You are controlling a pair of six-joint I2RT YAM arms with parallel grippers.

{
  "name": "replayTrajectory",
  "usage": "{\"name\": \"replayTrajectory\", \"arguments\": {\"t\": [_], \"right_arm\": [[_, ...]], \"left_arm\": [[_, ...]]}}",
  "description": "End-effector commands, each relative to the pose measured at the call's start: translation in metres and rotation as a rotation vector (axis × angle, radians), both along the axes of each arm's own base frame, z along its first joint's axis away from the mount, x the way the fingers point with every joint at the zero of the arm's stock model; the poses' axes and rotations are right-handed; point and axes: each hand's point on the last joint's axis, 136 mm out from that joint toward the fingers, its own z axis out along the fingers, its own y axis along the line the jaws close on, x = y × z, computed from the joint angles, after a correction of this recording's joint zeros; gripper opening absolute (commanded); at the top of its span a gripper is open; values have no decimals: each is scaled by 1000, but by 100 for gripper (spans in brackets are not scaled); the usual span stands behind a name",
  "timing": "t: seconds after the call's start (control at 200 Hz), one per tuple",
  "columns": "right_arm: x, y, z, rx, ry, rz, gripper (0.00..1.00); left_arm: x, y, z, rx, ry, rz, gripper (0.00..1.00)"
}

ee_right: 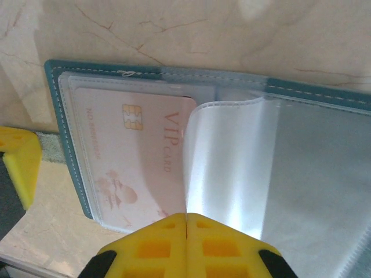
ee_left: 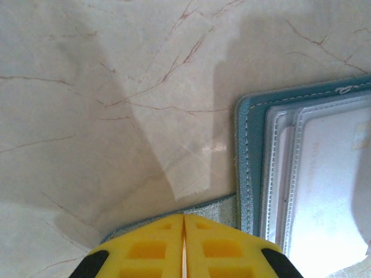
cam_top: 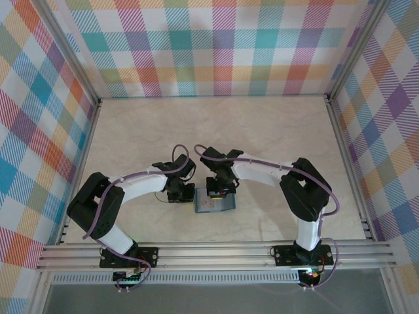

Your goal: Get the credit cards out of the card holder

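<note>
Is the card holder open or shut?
Open: the card holder lies spread flat, clear sleeves exposed, a VIP card inside one.

White-black arms [cam_top: 137, 182] (purple cables [cam_top: 185, 152]), yellow jaws

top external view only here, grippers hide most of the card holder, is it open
Observer: Yes, the card holder lies open, with a pink VIP card showing inside.
Operator: right gripper got that card
Observer: The right gripper is shut at the card's edge, beside a curled clear sleeve; what it pinches I cannot tell.
Operator: and the left
Observer: The left gripper is shut at the holder's grey side tab.
</note>
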Motion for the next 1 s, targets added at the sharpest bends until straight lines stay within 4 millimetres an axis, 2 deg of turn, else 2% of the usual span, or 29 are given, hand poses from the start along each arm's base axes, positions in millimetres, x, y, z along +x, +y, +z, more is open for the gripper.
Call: {"name": "replayTrajectory", "arguments": {"t": [0.0, 0.17, 0.275, 0.375, 0.615, 0.775, 0.905, 0.995], "right_arm": [[-2, -23, 5, -36, 1, -1, 4], [5, -50, 7, -101, -21, -15, 9], [10, -68, 8, -188, -50, -16, 21], [12, -77, 8, -247, -60, -10, 32], [18, -79, 10, -267, -81, -9, 37], [18, -81, 14, -273, -92, -10, 38], [18, -71, 26, -198, -106, -11, 38], [16, -60, 37, -121, -111, -17, 38]], "left_arm": [[-1, 10, 4, 43, 7, 4, 10], [-1, 12, 3, 55, 9, 4, 10], [-1, 11, 4, 49, 8, 9, 10], [0, 9, 8, 40, 2, 11, 10], [8, 4, 25, 15, -39, 6, 11], [13, -7, 42, -42, -61, 7, 12], [14, -19, 51, -91, -65, -2, 12], [13, -26, 50, -119, -52, -2, 12]]}}
